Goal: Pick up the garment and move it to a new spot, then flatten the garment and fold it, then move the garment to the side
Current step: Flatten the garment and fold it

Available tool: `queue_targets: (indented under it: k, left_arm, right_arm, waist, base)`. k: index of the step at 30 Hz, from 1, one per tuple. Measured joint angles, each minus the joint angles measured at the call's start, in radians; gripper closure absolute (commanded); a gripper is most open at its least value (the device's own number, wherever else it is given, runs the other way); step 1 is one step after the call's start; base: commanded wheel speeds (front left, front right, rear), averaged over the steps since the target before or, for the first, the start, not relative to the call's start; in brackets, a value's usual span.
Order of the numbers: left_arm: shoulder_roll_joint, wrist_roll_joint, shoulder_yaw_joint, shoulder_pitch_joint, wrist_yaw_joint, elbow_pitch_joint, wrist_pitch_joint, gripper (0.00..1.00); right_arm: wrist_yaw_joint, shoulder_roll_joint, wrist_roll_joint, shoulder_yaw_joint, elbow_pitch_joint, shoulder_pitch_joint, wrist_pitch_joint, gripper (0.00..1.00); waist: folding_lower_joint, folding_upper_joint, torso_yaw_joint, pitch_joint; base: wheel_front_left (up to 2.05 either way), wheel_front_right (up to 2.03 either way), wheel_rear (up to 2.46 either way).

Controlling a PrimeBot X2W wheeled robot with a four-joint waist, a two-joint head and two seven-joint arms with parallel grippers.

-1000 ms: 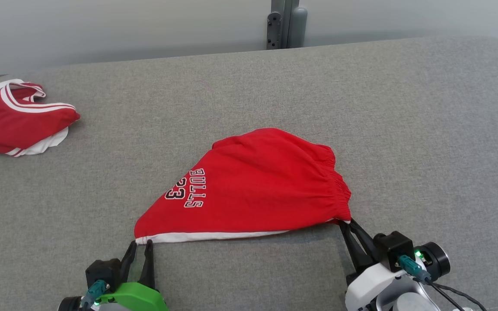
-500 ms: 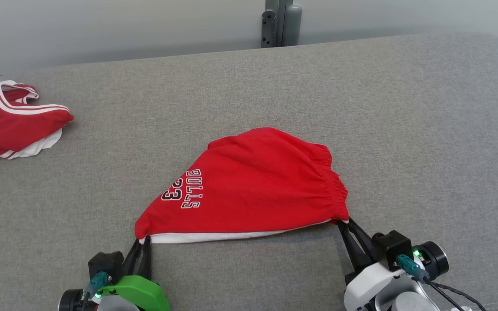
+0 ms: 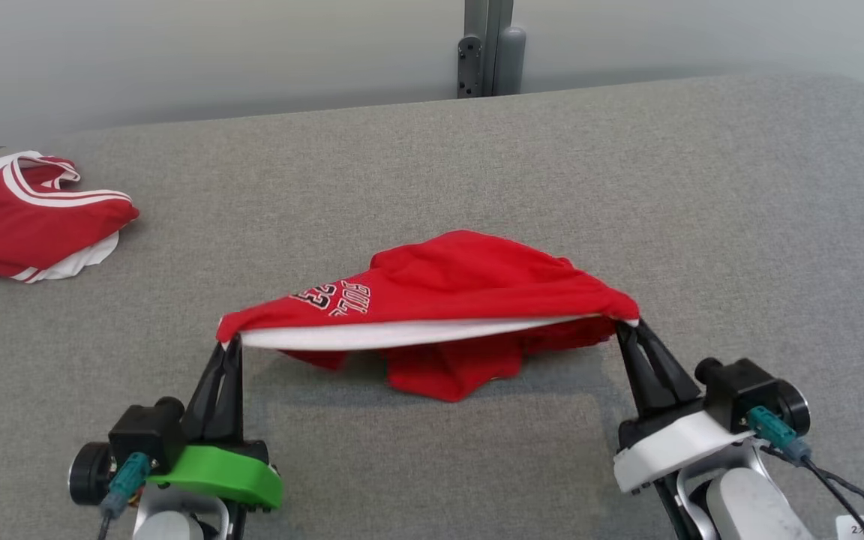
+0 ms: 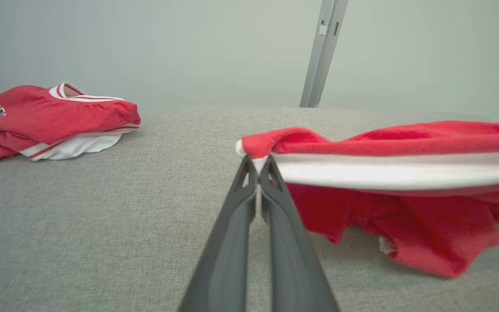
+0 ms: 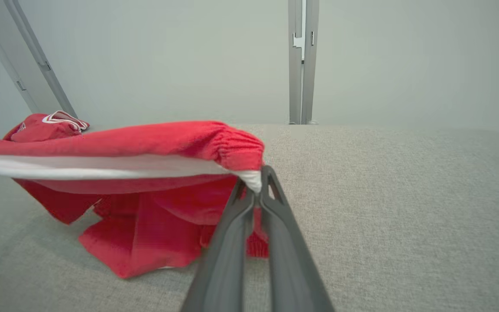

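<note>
The garment (image 3: 439, 289) is a pair of red shorts with a white hem and black "BULLS 23" lettering, held up off the grey cushion by its near edge. My left gripper (image 3: 229, 346) is shut on the garment's left hem corner (image 4: 251, 151); the dark fingers (image 4: 232, 234) meet at the white band. On the other side my right gripper (image 3: 627, 328) is shut on the elastic waistband corner (image 5: 249, 167). The white hem stretches taut between them, and the rest of the garment (image 5: 145, 234) hangs down in folds onto the cushion.
A second red and white jersey (image 3: 19, 221) lies crumpled at the far left of the grey cushion (image 3: 739, 225). A grey metal post (image 3: 488, 49) stands behind the cushion's back edge against a pale wall.
The left gripper has closed on the hem corner. Both grippers have risen, lifting the near edge so the shorts no longer lie flat and their lower part hangs loose.
</note>
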Motion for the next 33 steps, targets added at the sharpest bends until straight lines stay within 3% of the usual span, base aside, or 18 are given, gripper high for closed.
queue_targets:
  k: [10,15,21,26,33]
  left_arm:
    - [-0.001,-0.011,-0.01,0.007,-0.01,-0.36,0.0,1.0]
    - [0.017,-0.014,-0.019,0.001,-0.01,-0.503,0.001,1.0]
    - [0.064,0.001,-0.041,-0.068,-0.011,-0.638,0.079,1.0]
    - [0.113,-0.002,-0.057,-0.182,-0.011,-0.621,0.158,1.0]
    - [0.183,-0.1,-0.068,-0.518,-0.014,-0.401,0.233,1.0]
  right_arm:
    - [0.0,-0.073,0.095,-0.004,-0.283,0.006,0.005,1.0]
    - [0.0,-0.115,0.132,-0.017,-0.478,0.019,0.067,1.0]
    - [0.0,-0.136,0.182,-0.049,-0.649,0.007,0.161,1.0]
    - [0.0,-0.157,0.212,-0.042,-0.616,-0.106,0.215,1.0]
    - [0.0,-0.192,0.26,0.065,-0.316,-0.497,0.216,1.0]
  waist:
    - [0.0,0.0,-0.007,-0.067]
    - [0.0,0.0,-0.027,-0.097]
    - [0.0,0.0,-0.055,-0.103]
    - [0.0,0.0,-0.062,-0.068]
    - [0.0,0.0,-0.065,0.03]
  base:
    - [0.0,0.0,0.0]
    - [0.0,0.0,0.0]
    - [0.0,0.0,0.0]
    - [0.0,0.0,0.0]
    - [0.0,0.0,0.0]
